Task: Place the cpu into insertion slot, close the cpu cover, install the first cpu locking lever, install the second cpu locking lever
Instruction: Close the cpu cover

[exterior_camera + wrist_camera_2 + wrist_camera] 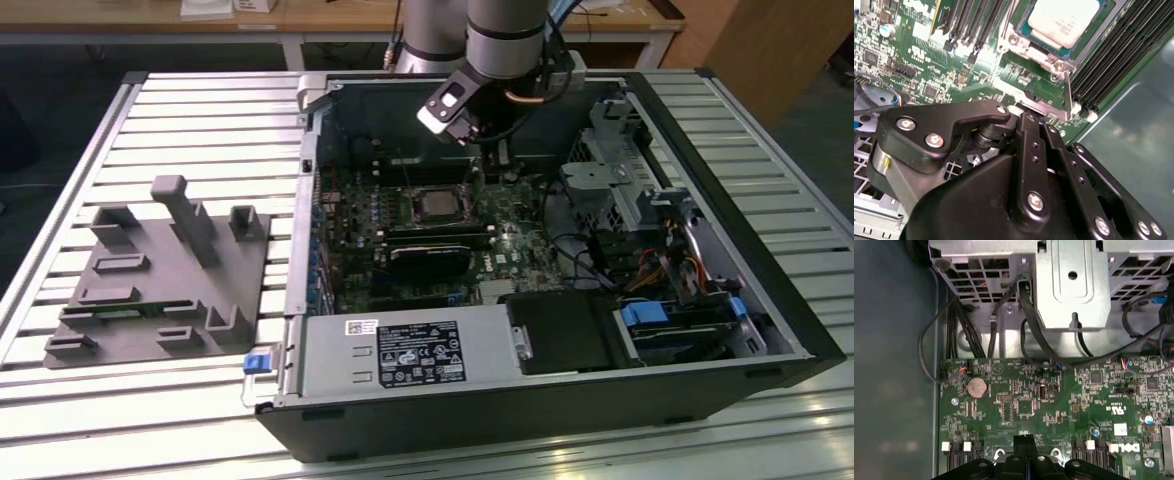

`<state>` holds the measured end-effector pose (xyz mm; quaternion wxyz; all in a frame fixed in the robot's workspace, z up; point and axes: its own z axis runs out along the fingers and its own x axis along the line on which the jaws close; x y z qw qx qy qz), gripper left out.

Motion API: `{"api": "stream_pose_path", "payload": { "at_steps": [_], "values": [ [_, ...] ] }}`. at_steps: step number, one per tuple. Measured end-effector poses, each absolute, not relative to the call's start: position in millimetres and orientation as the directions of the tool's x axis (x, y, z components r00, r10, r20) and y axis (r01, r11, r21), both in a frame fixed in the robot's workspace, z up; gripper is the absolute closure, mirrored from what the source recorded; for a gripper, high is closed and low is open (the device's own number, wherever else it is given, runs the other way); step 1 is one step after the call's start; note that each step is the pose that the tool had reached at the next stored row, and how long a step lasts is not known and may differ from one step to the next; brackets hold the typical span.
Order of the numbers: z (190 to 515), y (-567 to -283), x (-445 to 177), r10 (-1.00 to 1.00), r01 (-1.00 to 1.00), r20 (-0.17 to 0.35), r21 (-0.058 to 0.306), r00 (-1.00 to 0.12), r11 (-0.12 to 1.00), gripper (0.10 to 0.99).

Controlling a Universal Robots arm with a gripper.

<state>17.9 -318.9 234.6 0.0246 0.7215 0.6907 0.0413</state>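
The cpu (pixel 1064 20) lies seated, pale face up, in the insertion slot (pixel 1030 51) on the green motherboard (pixel 1054 410), inside the open computer case (pixel 534 420). The gripper (pixel 1025 441) hangs just beside the slot's silvery rim, apart from the cpu. In the first wrist view its fingers sit pressed together; whether they pinch anything cannot be told.

Silver-grey arm (pixel 507 30), black joint band; matte black hand (pixel 1029 122), jointed link bars, silver screws (pixel 1035 201).
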Motion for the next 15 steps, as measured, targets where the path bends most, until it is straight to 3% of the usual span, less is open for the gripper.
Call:
{"api": "stream_pose_path", "payload": {
  "at_steps": [15],
  "values": [
    [235, -319, -9, 0.999, 0.994, 0.026, 0.100, 0.042, -0.045, 0.980]
  ]
}}
